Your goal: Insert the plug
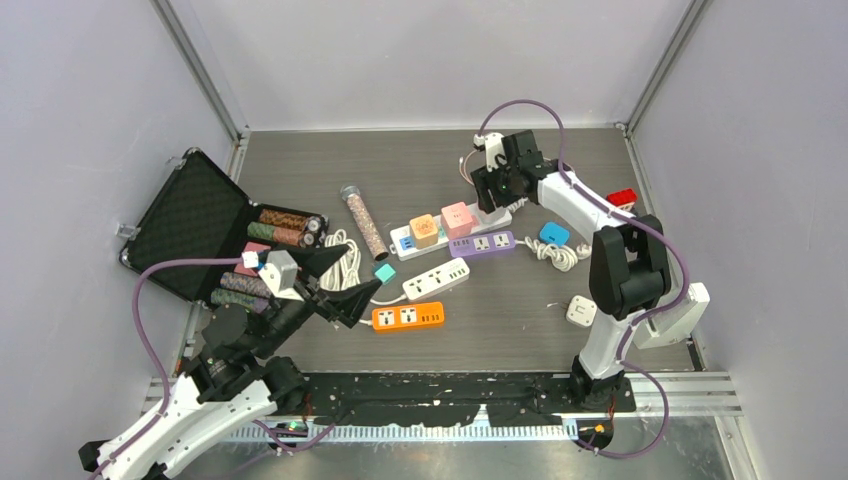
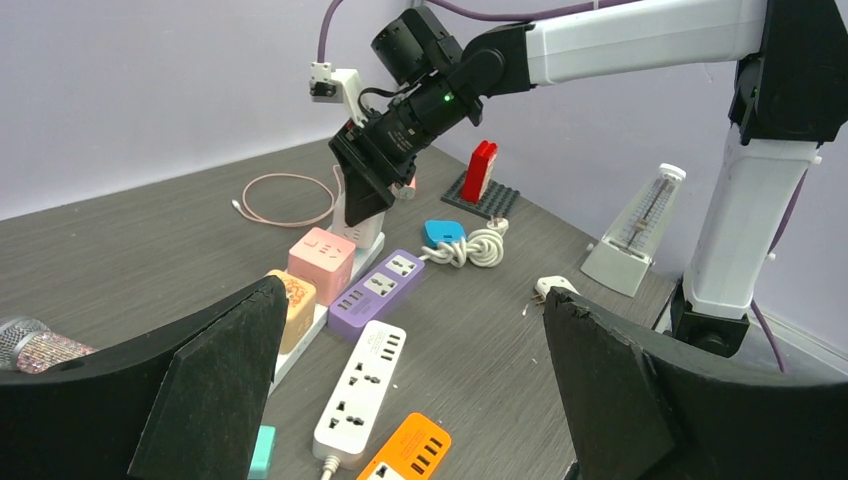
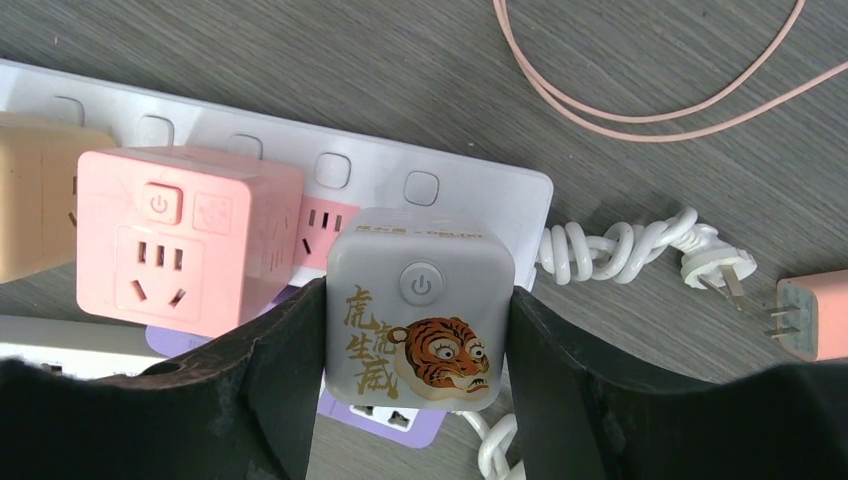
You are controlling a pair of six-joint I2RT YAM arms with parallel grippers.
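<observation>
Right gripper (image 3: 418, 345): pressed on both flanks of the grey tiger-print cube plug (image 3: 420, 270), which it holds over the near edge of the strip.
Left gripper (image 2: 415, 293): spread, empty, well apart from the work.
White power strip (image 3: 440, 185): free sockets at its right end.
Purple strip (image 1: 482, 243): just beside the white one, partly under the plug.
Pink cube adapter (image 3: 185, 240): just beside the plug.
Risk: prongs are hidden, so misalignment may push the unrestrained strip aside. The plug may also foul the pink cube or land in the purple strip.
</observation>
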